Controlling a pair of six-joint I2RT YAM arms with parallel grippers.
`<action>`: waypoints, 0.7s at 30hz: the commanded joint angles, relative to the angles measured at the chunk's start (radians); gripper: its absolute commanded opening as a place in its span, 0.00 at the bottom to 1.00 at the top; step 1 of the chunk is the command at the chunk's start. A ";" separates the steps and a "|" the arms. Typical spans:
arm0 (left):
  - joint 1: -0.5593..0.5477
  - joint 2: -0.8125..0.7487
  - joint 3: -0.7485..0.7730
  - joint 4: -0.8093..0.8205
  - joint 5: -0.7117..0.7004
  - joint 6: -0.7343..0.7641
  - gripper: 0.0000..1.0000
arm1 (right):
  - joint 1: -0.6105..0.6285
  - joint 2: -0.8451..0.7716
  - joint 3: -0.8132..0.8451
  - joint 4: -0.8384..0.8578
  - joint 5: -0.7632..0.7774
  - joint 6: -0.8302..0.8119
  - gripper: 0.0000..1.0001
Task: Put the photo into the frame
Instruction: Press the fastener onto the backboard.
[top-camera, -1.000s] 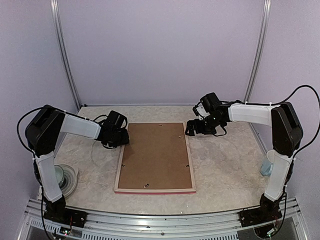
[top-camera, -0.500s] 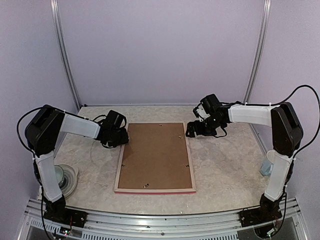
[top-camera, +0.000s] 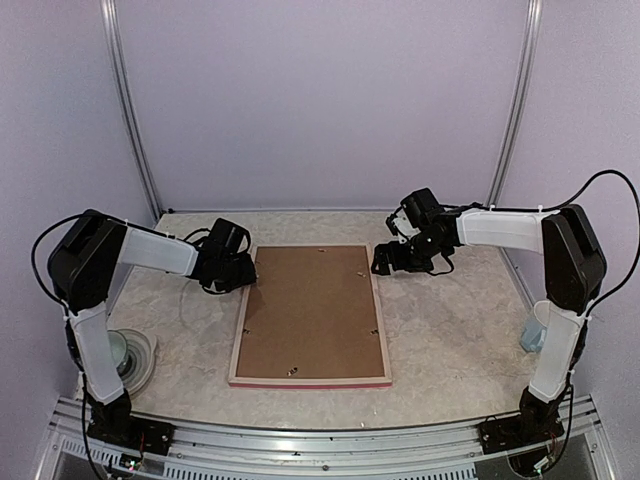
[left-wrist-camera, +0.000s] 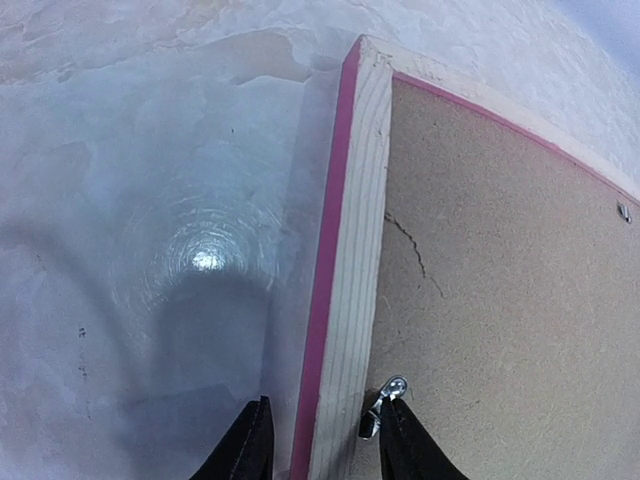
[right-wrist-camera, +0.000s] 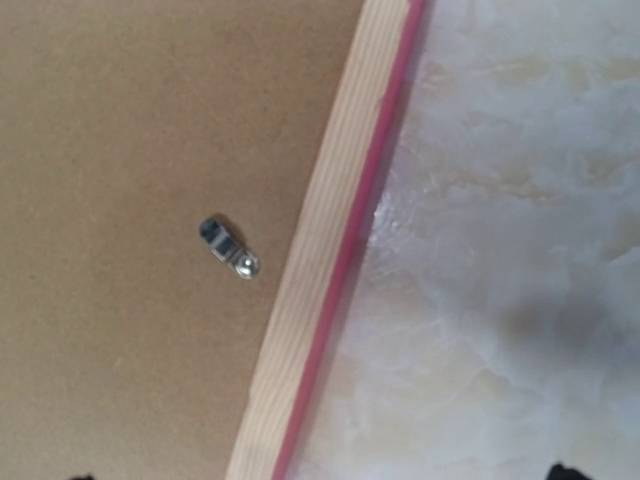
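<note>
You have the frame (top-camera: 240, 335) face down mid-table, long axis running away from the arm bases, the brown backing board (top-camera: 312, 310) seated in it and the photo nowhere in sight. Your left gripper (left-wrist-camera: 328, 425) stands partly apart astride the left rail near the far corner, beside a turn clip (left-wrist-camera: 385, 400). Your right gripper (top-camera: 383, 262) hangs spread wide over the far right rail, with open table (top-camera: 450, 340) outward of both rails.

Left arm (top-camera: 155, 250) and right arm (top-camera: 495, 228), white shell links, black joint housings; black cables (top-camera: 612, 180) looping off shoulders; black bases (top-camera: 112, 418); left gripper (left-wrist-camera: 320, 450), slim black tapered fingers (left-wrist-camera: 248, 448)
</note>
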 joint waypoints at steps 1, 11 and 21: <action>0.006 -0.006 0.029 0.000 -0.003 -0.006 0.37 | -0.005 -0.037 -0.011 0.011 -0.005 0.000 0.98; 0.005 0.019 0.007 -0.020 -0.008 -0.008 0.37 | -0.006 -0.034 -0.005 0.008 -0.005 -0.002 0.98; -0.009 0.026 -0.018 -0.033 -0.021 -0.006 0.34 | -0.005 -0.031 -0.002 0.006 -0.005 -0.002 0.98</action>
